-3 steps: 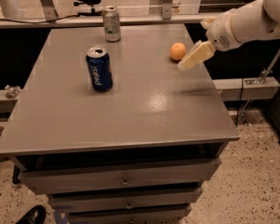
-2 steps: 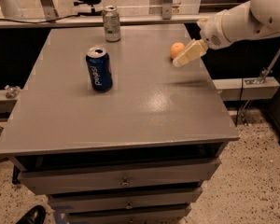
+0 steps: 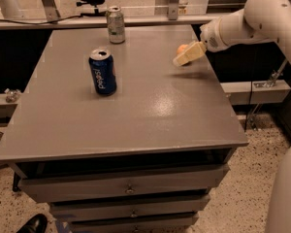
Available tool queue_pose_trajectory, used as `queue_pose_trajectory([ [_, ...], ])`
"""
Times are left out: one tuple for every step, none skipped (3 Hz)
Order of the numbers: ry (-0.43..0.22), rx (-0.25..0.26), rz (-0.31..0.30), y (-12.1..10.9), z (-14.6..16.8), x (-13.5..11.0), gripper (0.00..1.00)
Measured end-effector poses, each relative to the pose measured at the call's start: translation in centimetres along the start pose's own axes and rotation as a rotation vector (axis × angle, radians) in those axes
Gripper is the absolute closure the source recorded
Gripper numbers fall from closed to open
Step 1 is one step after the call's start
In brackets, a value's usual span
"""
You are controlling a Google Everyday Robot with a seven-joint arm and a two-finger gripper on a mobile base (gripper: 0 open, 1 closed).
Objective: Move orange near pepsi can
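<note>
The white arm (image 3: 254, 18) is reaching in from the upper right of the picture, its thick forearm sloping down toward the table (image 3: 136, 120) and ending in the cream-coloured gripper (image 3: 186, 56). The gripper is pointing down and to the picture's left, hanging just above the tabletop near the table's far right edge. Whether it is open or closed cannot be told from this view.

The orange (image 3: 182, 48) is sitting right behind the gripper, partly hidden by it, so only its upper left side is showing; whether the two are touching cannot be told. The pepsi can (image 3: 103, 73) is standing upright well away from the gripper, off to the picture's left and a little nearer the camera. A silver can (image 3: 116, 25) is standing upright farther back, also left of the gripper, near the table's far edge.

Compared with a second ago, the gripper is now lying farther toward the picture's left: then it was beside the orange with the fruit in plain view, and now it is overlapping it. The orange and both cans are sitting where they were.
</note>
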State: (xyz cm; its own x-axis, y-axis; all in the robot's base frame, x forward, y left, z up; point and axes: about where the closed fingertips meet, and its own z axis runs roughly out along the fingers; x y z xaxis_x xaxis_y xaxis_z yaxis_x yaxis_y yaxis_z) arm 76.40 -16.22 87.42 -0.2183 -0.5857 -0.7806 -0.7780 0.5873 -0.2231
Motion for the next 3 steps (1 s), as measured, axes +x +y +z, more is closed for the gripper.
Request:
queue_pose_trajectory([
  [0.013,-0.007,0.052,-0.6,1.5,1.3,0.18],
  [0.023,-0.017,0.089,-0.9,2.2,2.4,0.42],
  [0.027,-0.025,0.111,-0.9,2.4,2.8,0.65],
])
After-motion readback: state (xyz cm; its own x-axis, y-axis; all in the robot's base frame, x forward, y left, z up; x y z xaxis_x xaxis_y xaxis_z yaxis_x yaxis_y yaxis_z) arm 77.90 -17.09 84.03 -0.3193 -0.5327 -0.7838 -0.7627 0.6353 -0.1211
